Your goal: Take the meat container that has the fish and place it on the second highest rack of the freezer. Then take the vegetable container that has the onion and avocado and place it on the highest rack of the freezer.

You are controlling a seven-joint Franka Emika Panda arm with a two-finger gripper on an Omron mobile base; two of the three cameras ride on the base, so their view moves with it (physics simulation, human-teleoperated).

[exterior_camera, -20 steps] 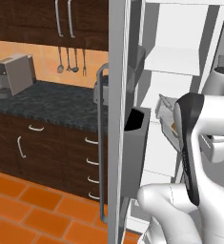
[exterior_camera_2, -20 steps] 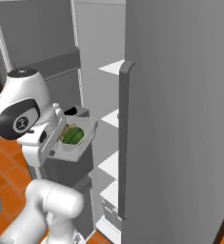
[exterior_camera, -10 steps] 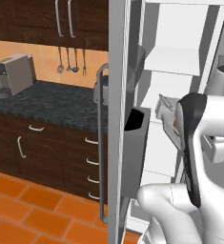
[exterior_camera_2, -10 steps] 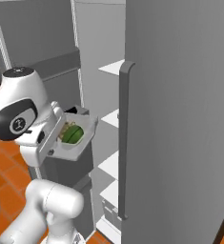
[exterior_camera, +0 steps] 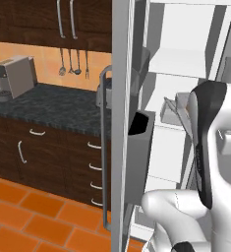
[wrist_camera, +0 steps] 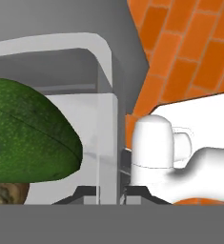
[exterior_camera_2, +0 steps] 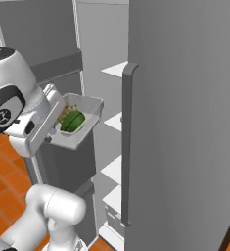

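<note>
Hand view: the fingers (wrist_camera: 108,193) pinch the near wall of the clear container (wrist_camera: 101,119), the avocado (wrist_camera: 27,136) and onion (wrist_camera: 6,195) inside it. Right base view shows the container (exterior_camera_2: 80,122) held tilted, just beside the open freezer's (exterior_camera_2: 185,122) white shelves (exterior_camera_2: 117,69).

Even, flat rendered light, bright with no glare. Soft grey shading lies under the freezer (exterior_camera: 186,64) shelves (white interior). The avocado (wrist_camera: 27,133) looms large and crisp in the hand view, faintly pixelated. Edges show no distortion.
</note>
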